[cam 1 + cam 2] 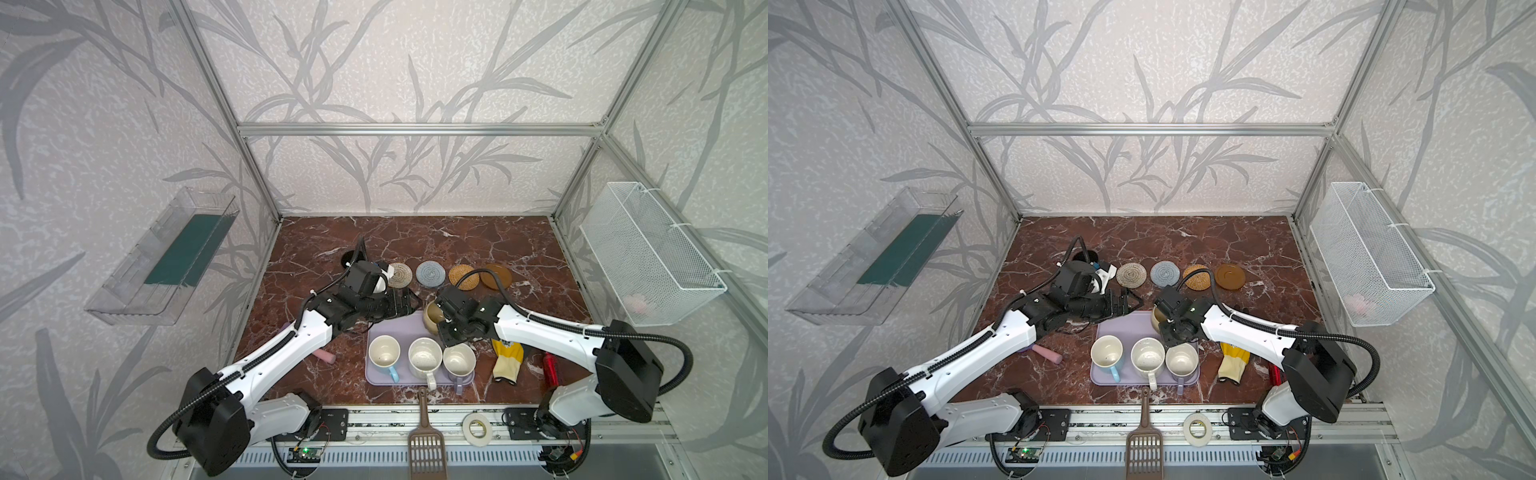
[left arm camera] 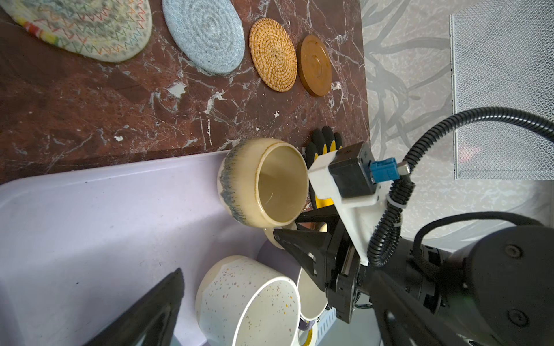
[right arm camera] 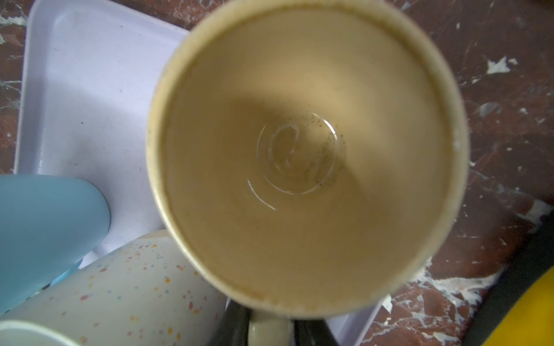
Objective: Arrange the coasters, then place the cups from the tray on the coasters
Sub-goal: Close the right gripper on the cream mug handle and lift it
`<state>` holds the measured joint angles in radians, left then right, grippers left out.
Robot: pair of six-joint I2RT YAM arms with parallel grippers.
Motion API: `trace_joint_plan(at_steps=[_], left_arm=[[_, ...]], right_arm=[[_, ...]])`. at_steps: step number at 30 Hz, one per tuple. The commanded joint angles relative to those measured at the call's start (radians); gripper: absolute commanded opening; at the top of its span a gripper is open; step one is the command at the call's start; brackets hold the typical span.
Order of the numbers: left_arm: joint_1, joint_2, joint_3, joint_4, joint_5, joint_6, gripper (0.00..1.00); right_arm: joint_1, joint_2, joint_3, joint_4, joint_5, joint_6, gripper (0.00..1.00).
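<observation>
**Item:** beige-yellow mug (image 2: 263,182), empty, upright or nearly so.

**Location:** far corner of the lavender tray (image 1: 395,328), on the side toward the coaster row. It could not be told whether its base was clear of the tray.

**Holder:** right gripper (image 2: 286,227), fingers clamped on either side of the handle.

**Other tool:** left gripper (image 1: 1133,305), spread wide and empty, hovering at the tray's far edge.

**Hazards noted:**
- The grip was on the handle alone, so the mug body hung to one side and could pivot or slip on lifting.
- The lavender-grey mug (image 1: 459,359) and cream-white mug (image 1: 424,357) stood just beside the gripper, where a sideways swing could knock them.
- The tray rim could catch a dragged base and shift the tray.
- The rattan coaster (image 1: 461,277) and amber coaster (image 1: 496,275) lay close together, so an off-centre landing could leave the mug straddling an edge.
</observation>
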<state>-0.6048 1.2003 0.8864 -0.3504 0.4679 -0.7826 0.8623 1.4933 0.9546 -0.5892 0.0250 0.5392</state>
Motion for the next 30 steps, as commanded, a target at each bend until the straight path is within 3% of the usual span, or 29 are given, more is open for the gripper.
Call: trace_joint_plan(at_steps=[1,9,15,30], left_arm=[[-0.006,-0.005,0.014,-0.007,-0.027,0.002,0.99],[-0.008,-0.011,0.014,-0.015,-0.037,0.0,0.99],[-0.009,-0.022,0.012,-0.012,-0.053,-0.001,0.98],[-0.009,-0.062,-0.005,0.061,-0.086,-0.052,0.97]], right_arm=[[-0.002,0.011,-0.007,0.075,0.046,-0.003,0.18],[-0.002,0.011,-0.012,0.107,0.046,-0.01,0.15],[-0.002,-0.057,-0.005,0.119,0.051,-0.037,0.02],[-0.002,-0.151,0.012,0.107,0.05,-0.03,0.0]])
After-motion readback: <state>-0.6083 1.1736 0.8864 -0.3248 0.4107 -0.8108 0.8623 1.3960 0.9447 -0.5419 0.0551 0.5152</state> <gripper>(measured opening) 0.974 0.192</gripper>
